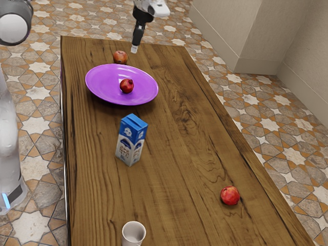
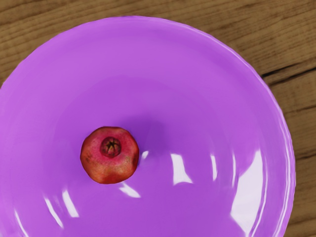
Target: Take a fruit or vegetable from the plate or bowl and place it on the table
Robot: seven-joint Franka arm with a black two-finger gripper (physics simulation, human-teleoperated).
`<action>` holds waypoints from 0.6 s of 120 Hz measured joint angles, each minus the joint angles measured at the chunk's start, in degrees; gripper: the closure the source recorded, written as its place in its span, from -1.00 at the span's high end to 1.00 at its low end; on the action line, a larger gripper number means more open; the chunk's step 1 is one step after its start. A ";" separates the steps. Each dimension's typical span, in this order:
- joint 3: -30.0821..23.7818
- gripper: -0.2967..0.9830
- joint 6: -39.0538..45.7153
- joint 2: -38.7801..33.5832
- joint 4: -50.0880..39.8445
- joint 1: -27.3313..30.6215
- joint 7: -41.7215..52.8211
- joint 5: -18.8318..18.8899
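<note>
The black gripper [image 1: 134, 49] points down from the top of the exterior view, higher than the table; whether it is open or shut cannot be made out. A purple plate [image 1: 102, 87] lies on the wooden table [image 1: 169, 189], with a dark red pomegranate [image 1: 126, 86] resting inside it. In the wrist view my hand looks down on the same plate [image 2: 128, 59], and the pomegranate [image 2: 109, 155] sits with its crown facing the camera. The fruit is apart from the gripper.
An orange-red fruit [image 1: 120, 57] is just beyond the plate in the exterior view. A blue and white carton [image 1: 131, 141] stands on the plate's near side. Farther toward the viewer are a white cup [image 1: 134, 233] and another red pomegranate [image 1: 230, 195], close to the exterior view's right table edge.
</note>
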 joint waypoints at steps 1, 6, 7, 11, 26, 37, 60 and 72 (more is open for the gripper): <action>-0.06 0.54 0.38 0.13 0.03 -0.05 0.39 0.14; -0.65 0.54 2.01 0.81 0.85 0.06 2.28 0.76; -0.77 0.54 2.30 0.95 1.01 0.04 2.64 0.84; -1.06 0.54 3.37 2.07 1.75 -0.02 4.03 0.59; 2.12 0.53 6.09 11.38 7.18 -2.73 9.18 -5.55; 3.77 0.53 7.80 13.17 6.13 -2.03 12.62 -9.24; 4.32 0.54 11.51 11.73 -0.08 0.91 18.40 -10.53; 4.12 0.54 12.61 11.37 -1.69 0.90 20.67 -7.79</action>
